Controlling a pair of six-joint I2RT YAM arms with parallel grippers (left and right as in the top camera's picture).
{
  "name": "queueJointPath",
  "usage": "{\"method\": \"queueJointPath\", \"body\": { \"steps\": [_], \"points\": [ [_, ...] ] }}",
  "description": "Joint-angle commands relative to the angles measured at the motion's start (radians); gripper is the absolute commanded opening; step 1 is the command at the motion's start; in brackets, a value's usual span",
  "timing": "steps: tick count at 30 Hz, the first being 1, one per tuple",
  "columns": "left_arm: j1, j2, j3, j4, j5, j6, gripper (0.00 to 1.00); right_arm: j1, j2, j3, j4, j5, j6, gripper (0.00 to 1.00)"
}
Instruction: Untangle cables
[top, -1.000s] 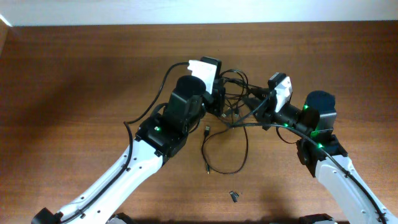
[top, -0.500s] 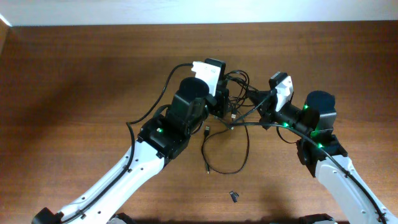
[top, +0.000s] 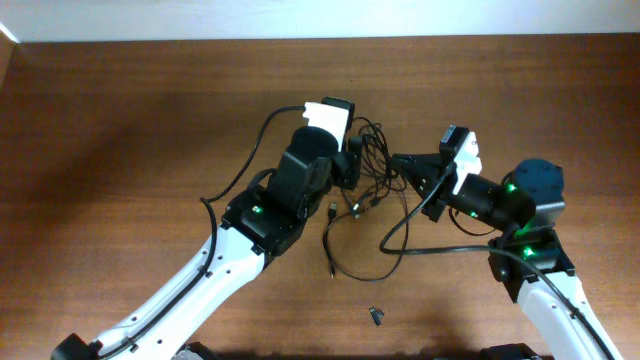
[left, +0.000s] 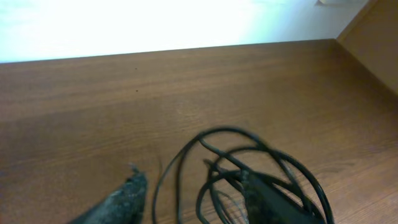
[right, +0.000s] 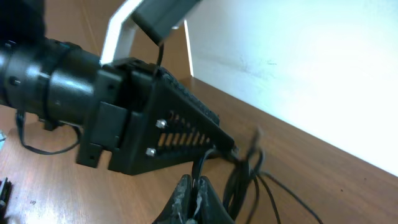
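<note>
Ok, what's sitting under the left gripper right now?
Looped cables hang over the table at the left gripper, between its open jaws. From overhead, the wrist hides the strands directly beneath it, so which cable runs where cannot be told.

Held up over the brown wooden table (top: 120, 120): tangled black cables (top: 368, 160) at centre, looping nearward; small dark clip (top: 376, 316) lying on it nearer, apart.
</note>
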Motion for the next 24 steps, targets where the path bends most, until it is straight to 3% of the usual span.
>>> {"method": "queueJointPath", "body": {
  "steps": [1, 11, 14, 23, 24],
  "points": [
    [-0.004, 0.007, 0.008, -0.001, -0.016, 0.002, 0.61, 0.004, -0.041, 0.002, -0.014, -0.023, 0.011, 0.04],
    [-0.004, 0.007, 0.008, -0.005, 0.008, 0.006, 0.61, 0.004, -0.044, 0.002, -0.029, -0.011, 0.009, 0.04],
    [-0.004, 0.007, 0.008, -0.009, 0.041, 0.101, 0.61, 0.004, -0.042, 0.002, -0.04, -0.006, 0.006, 0.04],
    [-0.004, 0.007, 0.008, -0.032, -0.057, 0.115, 0.63, 0.004, 0.016, 0.002, -0.281, 0.102, -0.109, 0.04],
    [-0.004, 0.007, 0.008, -0.033, -0.057, 0.115, 0.68, 0.004, 0.042, 0.002, -0.29, 0.101, -0.109, 0.04]
  ]
}}
